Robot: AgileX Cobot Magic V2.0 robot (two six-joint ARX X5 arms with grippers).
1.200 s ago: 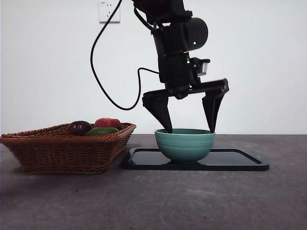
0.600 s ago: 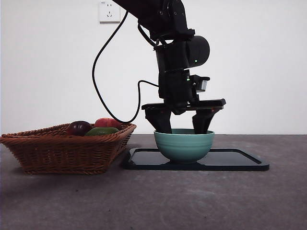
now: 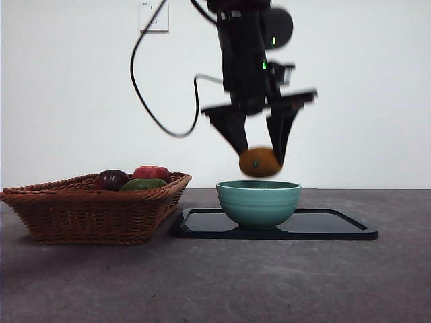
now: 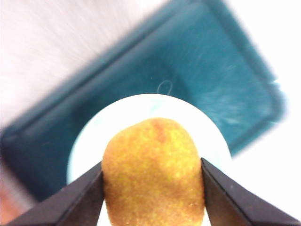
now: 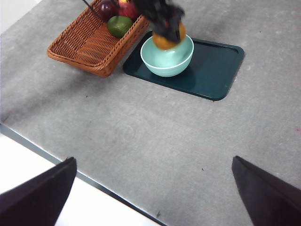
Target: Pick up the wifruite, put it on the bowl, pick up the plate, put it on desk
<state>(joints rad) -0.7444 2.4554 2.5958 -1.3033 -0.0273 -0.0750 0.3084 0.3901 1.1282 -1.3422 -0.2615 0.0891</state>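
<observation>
On the counter [image 3: 215, 282], the bowl [image 3: 258, 203] sits on a dark tray [image 3: 337, 225], with a wicker basket [image 3: 94, 208] at its 9 o'clock. At the bowl's 12 o'clock, just above the rim, the left gripper [image 3: 260, 153] has its fingers clamped on the wifruite [image 3: 259, 163]. The right gripper [image 5: 150, 188] waits, fingers wide.

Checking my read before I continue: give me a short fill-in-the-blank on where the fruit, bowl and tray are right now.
1. The left gripper is shut on the ____.
2. The wifruite hangs directly above the ____, not touching it.
3. The bowl stands on the dark ____.
4. The purple, red and green fruits lie in the wicker ____.

Missing words: wifruite; bowl; tray; basket.
</observation>
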